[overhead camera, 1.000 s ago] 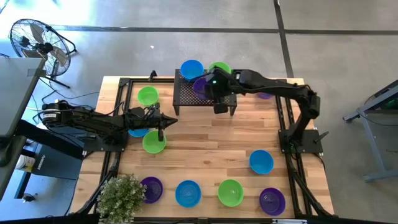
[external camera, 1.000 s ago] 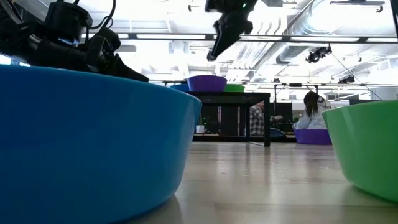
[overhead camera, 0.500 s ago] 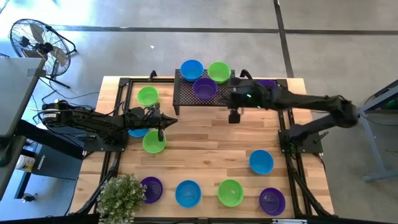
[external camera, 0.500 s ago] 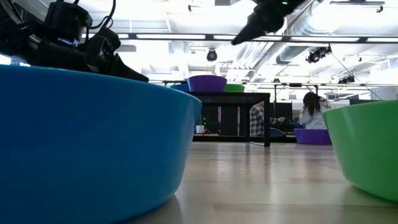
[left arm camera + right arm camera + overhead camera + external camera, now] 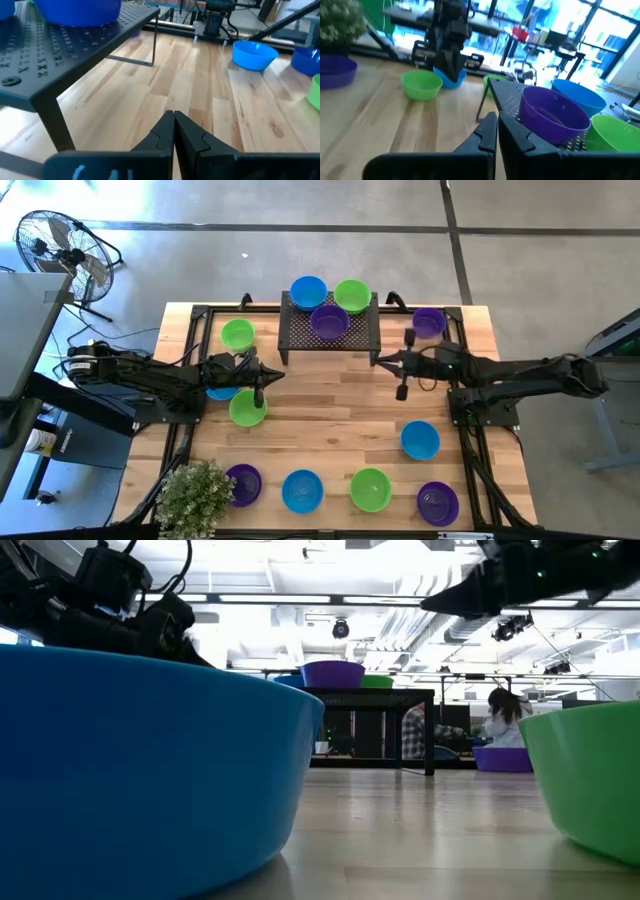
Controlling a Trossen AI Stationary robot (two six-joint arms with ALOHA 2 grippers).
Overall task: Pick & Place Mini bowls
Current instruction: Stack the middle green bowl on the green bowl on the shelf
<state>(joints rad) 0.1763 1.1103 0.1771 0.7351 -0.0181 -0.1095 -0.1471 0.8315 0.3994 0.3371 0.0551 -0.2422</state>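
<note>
Twelve small round plastic bowls counted: four green, four blue, four purple.

High view: three on black perforated metal rack [image 5: 330,330] — blue [image 5: 308,290], green [image 5: 352,295], purple [image 5: 329,321]; nine on wooden table [image 5: 330,415]. Low view: near blue bowl [image 5: 150,755] fills foreground. Wrist views: left gripper [image 5: 174,131] and right gripper [image 5: 497,131] both closed, empty.

rack [image 5: 330,330]: black, perforated | bowls on it: blue [image 5: 308,291], green [image 5: 352,295], purple [image 5: 329,321]

left end effector [image 5: 258,387]: fingers together, low over table | right end effector [image 5: 402,377]: fingers together, raised mid-table
</note>
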